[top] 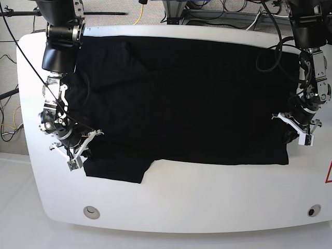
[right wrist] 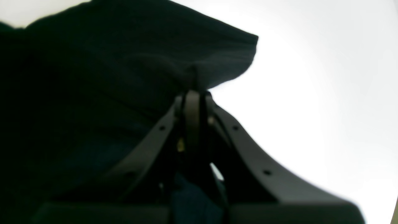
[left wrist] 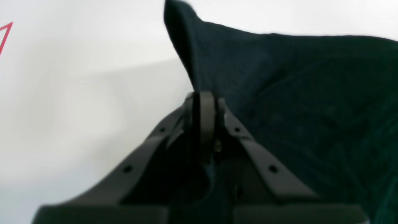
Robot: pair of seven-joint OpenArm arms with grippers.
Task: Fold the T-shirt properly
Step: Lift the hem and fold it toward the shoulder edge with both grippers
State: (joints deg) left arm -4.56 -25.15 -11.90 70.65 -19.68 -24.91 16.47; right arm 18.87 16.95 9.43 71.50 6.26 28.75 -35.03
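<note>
1. Base view first: the T-shirt (top: 181, 98) lies spread black-side up across the white surface (top: 207, 202), filling most of it from side to side, with one sleeve poking out toward the near edge on that view's left.
2. My right hand (top: 82, 150) sits at the shirt's near corner by that sleeve, on the base view's left. From the right wrist view, its fingers (right wrist: 192, 105) are pinched tight together with a peak of the black cloth (right wrist: 93, 77) caught between them, so I've got a fold lifted off the surface.
3. My left hand (top: 300, 130) is at the opposite end, on the shirt's edge near the right side of the base view. Left wrist view shows the same deal: hand (left wrist: 203, 105) clamped fully closed on a raised ridge of fabric (left wrist: 295, 93).
4. Both wrist views are pretty blurry, so no print visible, just dark cloth against white.
5. Small red marking (left wrist: 5, 35) on the surface, off by the edge.
</note>
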